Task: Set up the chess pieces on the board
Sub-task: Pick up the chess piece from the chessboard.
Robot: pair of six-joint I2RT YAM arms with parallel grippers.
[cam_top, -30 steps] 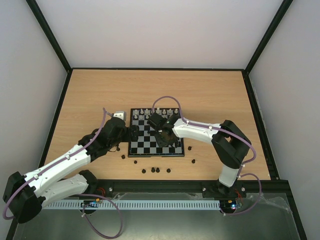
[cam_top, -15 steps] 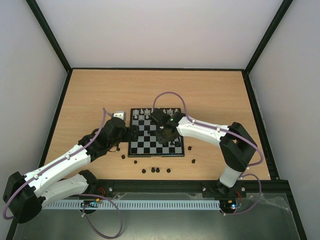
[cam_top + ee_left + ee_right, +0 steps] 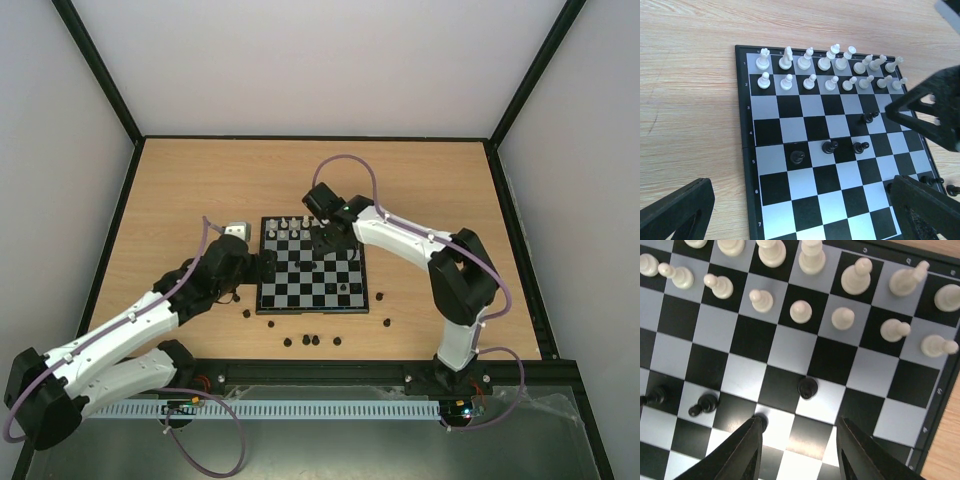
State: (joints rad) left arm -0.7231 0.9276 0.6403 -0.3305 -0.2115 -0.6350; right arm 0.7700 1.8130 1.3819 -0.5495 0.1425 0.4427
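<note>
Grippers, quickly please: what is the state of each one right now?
Left gripper: wide open, holding nothing.
Right gripper: open, nothing between its fingers; a black piece stands on the board just ahead of it.

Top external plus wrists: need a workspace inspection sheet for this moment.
Surface: wooden tabletop, plain wood grain.
Job's things: board mid-table. The white pieces fill its two far rows. There are several black pieces on middle squares and loose black pieces on the table beside and in front of the board.
Clutter: small pale block by the board's far-left corner.
Grippers: left gripper open at the board's left edge. Right gripper open and empty over the board.
Cables: purple cables loop along both arms.
Surroundings: pale walls, black frame.
</note>
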